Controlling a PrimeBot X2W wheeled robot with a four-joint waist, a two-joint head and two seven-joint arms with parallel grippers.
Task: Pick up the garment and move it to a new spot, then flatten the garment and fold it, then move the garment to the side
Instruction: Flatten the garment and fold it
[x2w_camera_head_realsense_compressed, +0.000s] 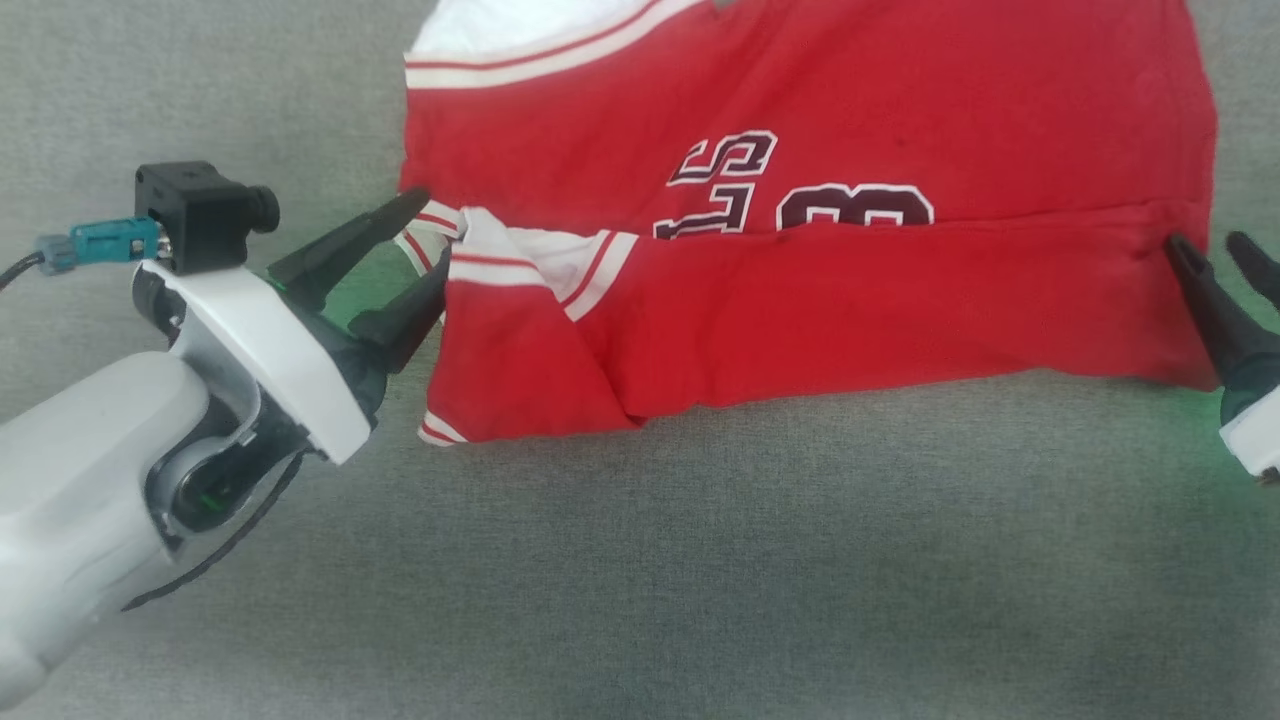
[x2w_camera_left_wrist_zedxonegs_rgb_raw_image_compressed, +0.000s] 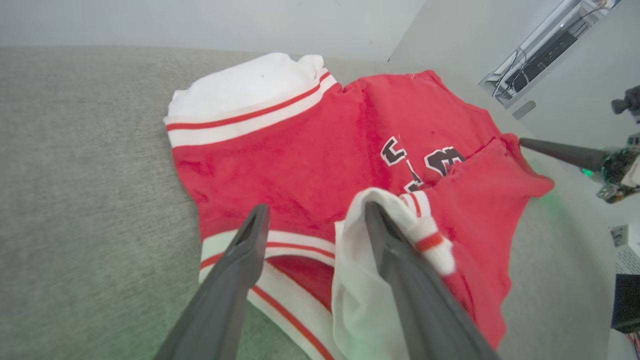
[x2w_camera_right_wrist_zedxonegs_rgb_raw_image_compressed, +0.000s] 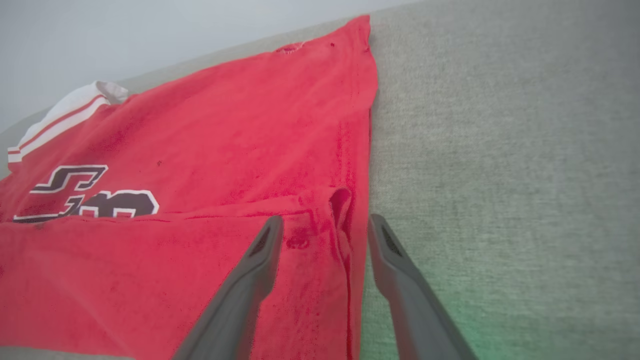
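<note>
We see the garment (x2w_camera_head_realsense_compressed: 850, 330) lying spread on the grey fabric surface (x2w_camera_head_realsense_compressed: 640, 580). Its near part is folded up and over, so the folded edge covers the lower half of the black-and-white lettering (x2w_camera_head_realsense_compressed: 800, 195). Our left pincer (x2w_camera_head_realsense_compressed: 435, 230) sits at the shirt's left edge with its fingers well apart. In the left wrist view, white sleeve cloth (x2w_camera_left_wrist_zedxonegs_rgb_raw_image_compressed: 360, 300) drapes against one finger (x2w_camera_left_wrist_zedxonegs_rgb_raw_image_compressed: 400, 265), but nothing is clamped. Our right pincer (x2w_camera_head_realsense_compressed: 1203, 240) is at the right edge, also parted, its fingers straddling the corner of the folded layer without pinching it. We judge the cloth soft, light and limp: it will sag, hold no shape, and bunch wherever it is pushed, as the crumpled sleeve at the left shows. For the next fold we would take hold at the two outer corners of the folded band. We would pinch through both layers near the hem and lift evenly so that the layers do not slip apart. The striped trim (x2w_camera_head_realsense_compressed: 590, 275) looks thicker and should give the left pincer the surer bite.
</note>
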